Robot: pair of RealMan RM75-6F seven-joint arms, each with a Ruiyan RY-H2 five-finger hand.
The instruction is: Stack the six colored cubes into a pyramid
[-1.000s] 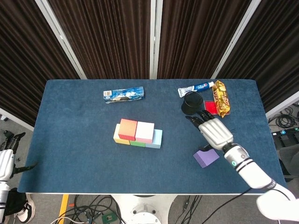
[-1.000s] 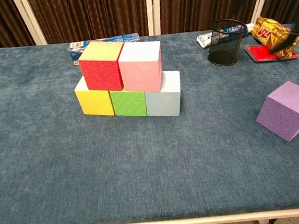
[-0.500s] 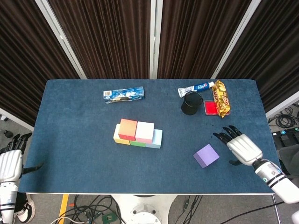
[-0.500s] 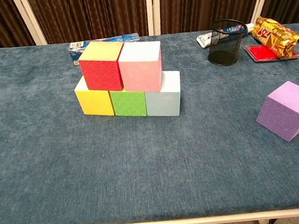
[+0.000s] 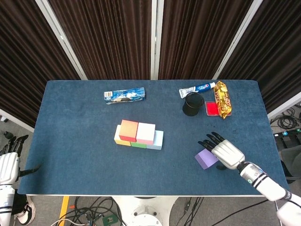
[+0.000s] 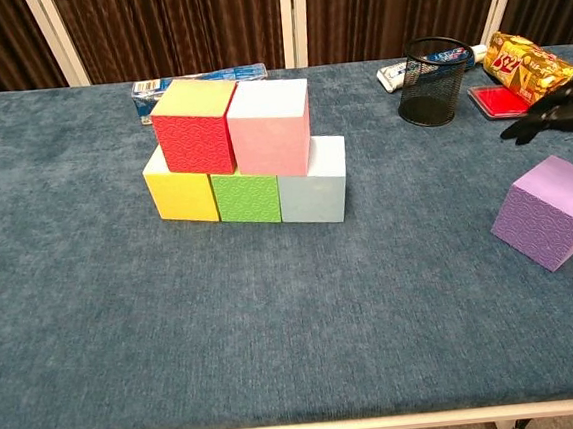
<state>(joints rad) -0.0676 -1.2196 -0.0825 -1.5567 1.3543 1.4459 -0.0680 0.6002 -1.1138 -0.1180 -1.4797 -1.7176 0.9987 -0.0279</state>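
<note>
A black mesh cup (image 6: 428, 80) stands far right beside a red pad (image 6: 503, 99), a snack packet (image 6: 526, 63) and a toothpaste tube (image 5: 196, 88) — its contents cannot be told. The purple cube (image 6: 549, 212) sits alone near right, the right hand (image 5: 225, 152) hovering over it, fingers spread. The five-cube stack (image 6: 242, 154) stands mid-table. Only the head view shows the left hand (image 5: 9, 162) — open, off the table's left edge.
</note>
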